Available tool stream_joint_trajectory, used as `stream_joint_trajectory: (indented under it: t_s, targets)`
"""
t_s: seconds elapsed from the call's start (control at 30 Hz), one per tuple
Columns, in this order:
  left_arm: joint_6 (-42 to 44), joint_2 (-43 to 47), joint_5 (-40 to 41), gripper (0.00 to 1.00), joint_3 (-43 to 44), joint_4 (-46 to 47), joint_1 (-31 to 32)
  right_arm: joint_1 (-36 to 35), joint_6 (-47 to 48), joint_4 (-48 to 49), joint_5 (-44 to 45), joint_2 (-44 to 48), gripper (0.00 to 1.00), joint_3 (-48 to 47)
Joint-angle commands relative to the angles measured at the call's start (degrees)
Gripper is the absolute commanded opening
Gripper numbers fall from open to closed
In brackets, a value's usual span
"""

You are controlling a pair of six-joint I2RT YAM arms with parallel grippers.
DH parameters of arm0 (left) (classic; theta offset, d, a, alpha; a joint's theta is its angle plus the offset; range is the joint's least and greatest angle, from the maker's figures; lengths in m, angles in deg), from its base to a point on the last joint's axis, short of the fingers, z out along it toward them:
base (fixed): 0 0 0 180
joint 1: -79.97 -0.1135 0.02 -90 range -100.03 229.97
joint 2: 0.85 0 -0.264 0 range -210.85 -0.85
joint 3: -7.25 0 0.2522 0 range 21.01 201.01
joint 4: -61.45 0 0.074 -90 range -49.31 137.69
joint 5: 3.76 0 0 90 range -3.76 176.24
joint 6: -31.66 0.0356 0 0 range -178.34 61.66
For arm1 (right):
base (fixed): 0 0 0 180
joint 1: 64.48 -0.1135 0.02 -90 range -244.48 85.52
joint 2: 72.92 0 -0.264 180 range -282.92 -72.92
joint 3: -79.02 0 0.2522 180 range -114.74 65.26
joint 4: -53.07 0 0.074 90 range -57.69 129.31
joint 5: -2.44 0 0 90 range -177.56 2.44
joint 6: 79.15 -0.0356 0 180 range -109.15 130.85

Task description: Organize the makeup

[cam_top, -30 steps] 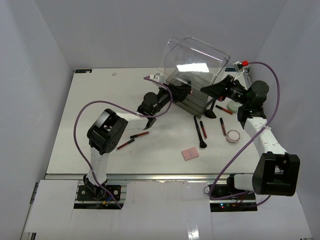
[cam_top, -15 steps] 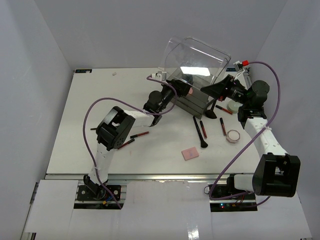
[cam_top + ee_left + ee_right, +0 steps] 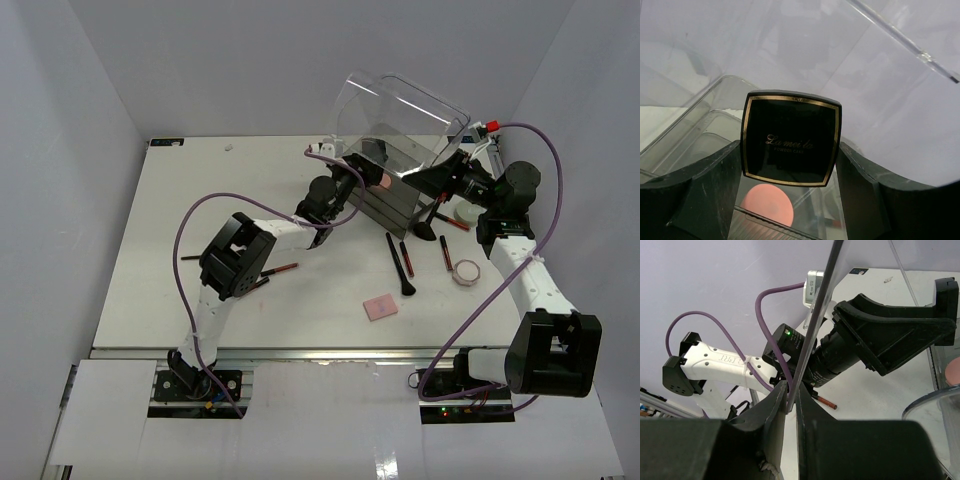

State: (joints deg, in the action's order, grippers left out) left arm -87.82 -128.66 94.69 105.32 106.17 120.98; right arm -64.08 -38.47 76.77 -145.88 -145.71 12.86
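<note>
Saw a glossy black compact with a shiny gold border and lettering. Noted clear, smooth, reflective plastic on the drawer box and a matt white table.

The left arm and right arm share white links and chunky black joints. A purple cable trails along each. A green light glows at nine o'clock of the left arm's black fingers.

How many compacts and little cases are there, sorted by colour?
Pink: 3, the two round pink compacts and the flat pink square
Pale green: 1, the pale green compact
Black: 1, the black compact in the left gripper
Total: 5
</note>
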Motion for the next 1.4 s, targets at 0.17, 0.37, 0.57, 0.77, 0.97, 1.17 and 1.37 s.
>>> stream_joint_trajectory:
  t_s: [0.17,0.37,0.57,0.77,0.97,1.17,1.37]
  targets:
    - [3.76,1.31,2.20,0.91,0.07,-2.77,1.90,-0.32,-0.18,4.27,-3.29,3.14,0.16,-1.55]
    - [4.23,3.25,1.41,0.98,-1.97,-1.95,1.95,-0.32,-0.16,4.13,-3.35,2.85,0.16,-1.30]
    - [4.00,8.19,0.36,0.98,-10.14,2.83,1.94,-0.32,0.92,2.92,-3.23,2.83,0.16,-1.70]
    - [4.39,15.56,-0.12,0.98,-19.92,5.49,1.81,-0.32,2.17,1.18,-3.17,2.77,0.16,-2.37]
    - [5.05,21.54,-1.44,0.98,-28.16,6.59,0.54,-0.32,4.78,-1.71,-2.88,2.97,0.16,-2.93]
    - [-1.72,24.90,-15.33,0.98,-29.09,5.63,-4.46,-0.32,7.15,-4.26,-2.84,3.00,0.16,-3.06]
    - [-2.56,25.67,-16.62,0.97,-26.77,4.48,-5.73,-0.32,8.38,-5.59,-2.65,3.00,0.16,-3.28]
